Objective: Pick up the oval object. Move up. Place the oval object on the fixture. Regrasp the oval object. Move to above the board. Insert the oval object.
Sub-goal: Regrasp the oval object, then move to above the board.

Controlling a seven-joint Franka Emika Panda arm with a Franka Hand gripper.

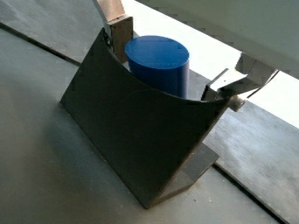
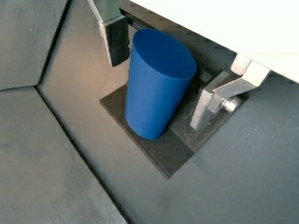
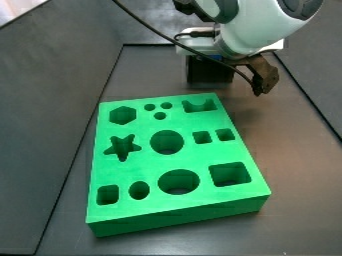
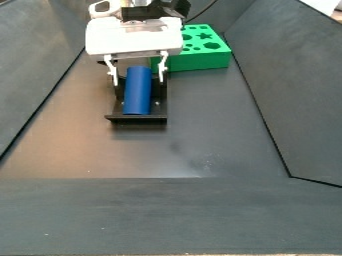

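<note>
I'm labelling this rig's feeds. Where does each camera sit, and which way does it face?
Wrist views: both ride the arm, looking down on the oval object resting on the fixture; a silver finger flanks it.
Side view: high, beyond the board, facing the gripper.
Side view: low, opposite end, facing the gripper over the blue peg.
All four share the fixture.

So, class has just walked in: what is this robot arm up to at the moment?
The gripper is down at the fixture, its fingers on either side of the blue oval object, which rests on the fixture. Whether they are pressing on it cannot be told. The green board lies nearby with its holes empty, so insertion is not yet done.
</note>
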